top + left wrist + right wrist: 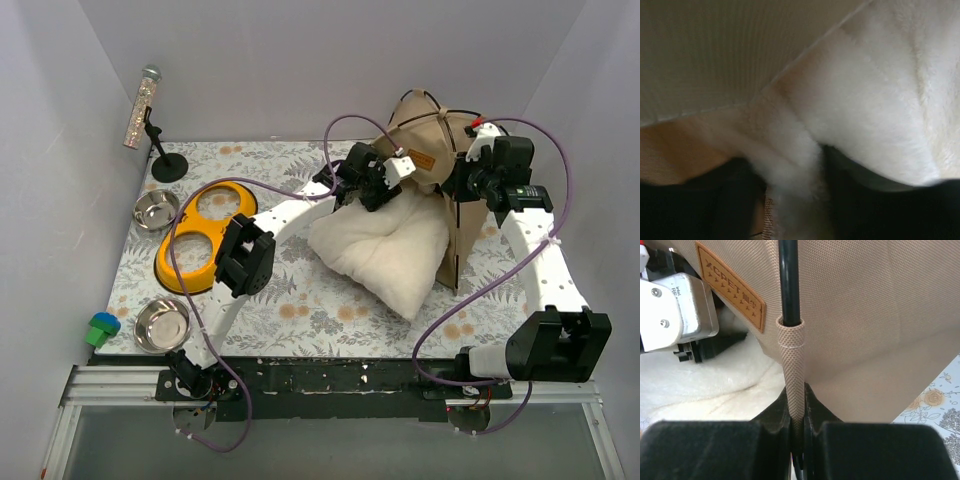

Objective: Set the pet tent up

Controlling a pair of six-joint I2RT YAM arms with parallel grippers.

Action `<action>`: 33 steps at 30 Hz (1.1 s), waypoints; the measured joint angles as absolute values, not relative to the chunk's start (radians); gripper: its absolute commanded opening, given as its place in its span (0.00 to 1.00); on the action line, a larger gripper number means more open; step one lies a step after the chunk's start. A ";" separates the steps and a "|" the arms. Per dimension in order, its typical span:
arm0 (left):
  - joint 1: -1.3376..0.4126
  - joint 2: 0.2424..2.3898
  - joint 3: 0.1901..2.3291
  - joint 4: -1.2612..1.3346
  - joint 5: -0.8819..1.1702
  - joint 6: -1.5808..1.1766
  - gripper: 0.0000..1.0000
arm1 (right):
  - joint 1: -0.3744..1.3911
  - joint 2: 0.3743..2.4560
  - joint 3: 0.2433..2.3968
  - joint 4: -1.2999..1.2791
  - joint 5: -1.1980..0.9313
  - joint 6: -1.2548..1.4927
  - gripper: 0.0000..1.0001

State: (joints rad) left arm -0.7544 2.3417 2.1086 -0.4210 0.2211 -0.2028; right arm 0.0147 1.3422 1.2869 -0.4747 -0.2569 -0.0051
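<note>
Your right gripper's fingers (pixel 715 450) pinch the fabric sleeve (pixel 792 375) of the pet tent (pixel 865 325), its black pole (pixel 789 275) rising just above them; your left gripper (pixel 795 200) is open around a tuft of the white cushion (pixel 880 100), tent wall just beyond. Light, floppy cloth on springy poles: hold the sleeved pole, not loose fabric.

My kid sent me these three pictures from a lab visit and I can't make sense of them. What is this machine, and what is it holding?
Two robot arms are bolted at a table's near edge. One picture looks down from above; the others come from cameras on each wrist. On the table stand a tan pet tent, a white cushion, a yellow bowl stand and two steel bowls. The right gripper is shut on the tent's fabric pole sleeve. The left gripper has cushion fluff between its fingers, beside the tent.
</note>
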 measured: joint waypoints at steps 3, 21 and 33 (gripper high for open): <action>-0.748 2.326 2.094 -0.387 0.227 -0.239 0.98 | 0.017 1.333 1.277 -0.469 -0.277 0.002 0.01; -0.645 1.475 1.443 -0.317 0.558 -0.529 0.98 | 0.023 1.288 1.247 -0.484 -0.265 0.017 0.74; -0.403 1.445 1.053 -0.448 0.464 -0.731 0.98 | 0.037 0.875 1.214 -0.684 -0.322 -0.279 0.79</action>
